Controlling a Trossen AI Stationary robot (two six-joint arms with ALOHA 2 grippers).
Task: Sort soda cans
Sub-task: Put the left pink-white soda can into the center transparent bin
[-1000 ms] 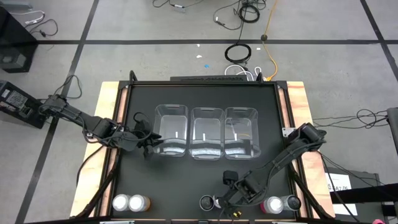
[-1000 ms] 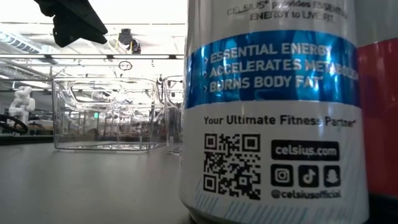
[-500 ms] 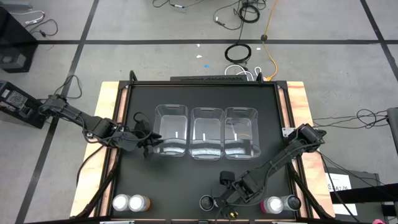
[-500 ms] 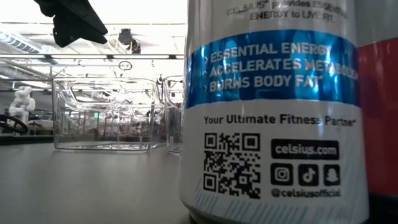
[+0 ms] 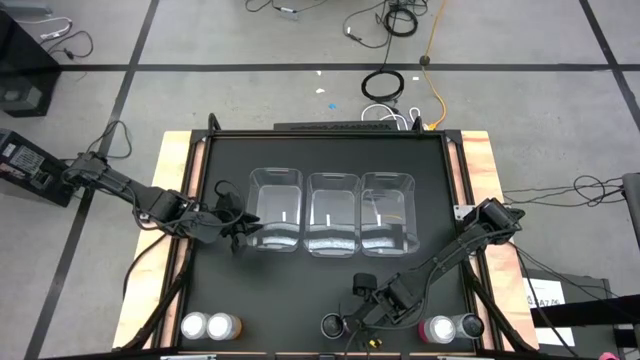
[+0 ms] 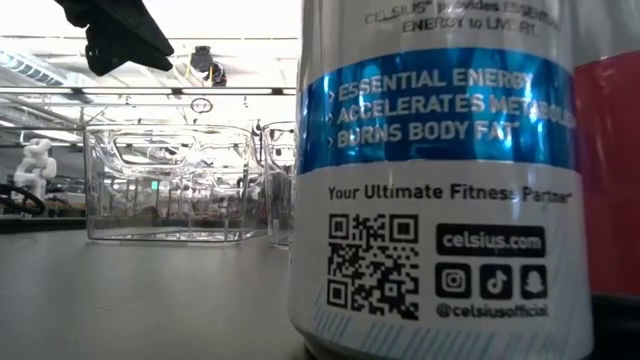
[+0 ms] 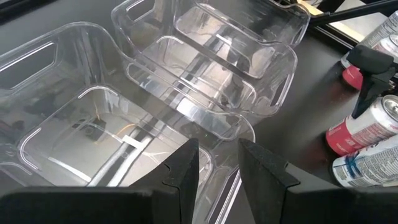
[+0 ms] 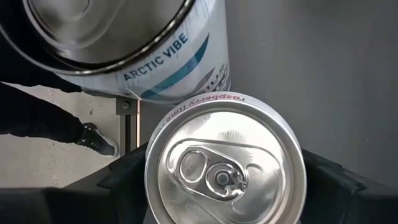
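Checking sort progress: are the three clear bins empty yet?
Empty. The left wrist view looks into all three clear bins and shows only bare bottoms; the high view shows cans standing at the table's near edge.

Three clear bins (image 5: 331,212) block the tabletop (image 5: 222,285) centre in a row, cans crowd its near edge at the left corner (image 5: 210,325) and right corner (image 5: 450,327), with the right gripper at a can between.
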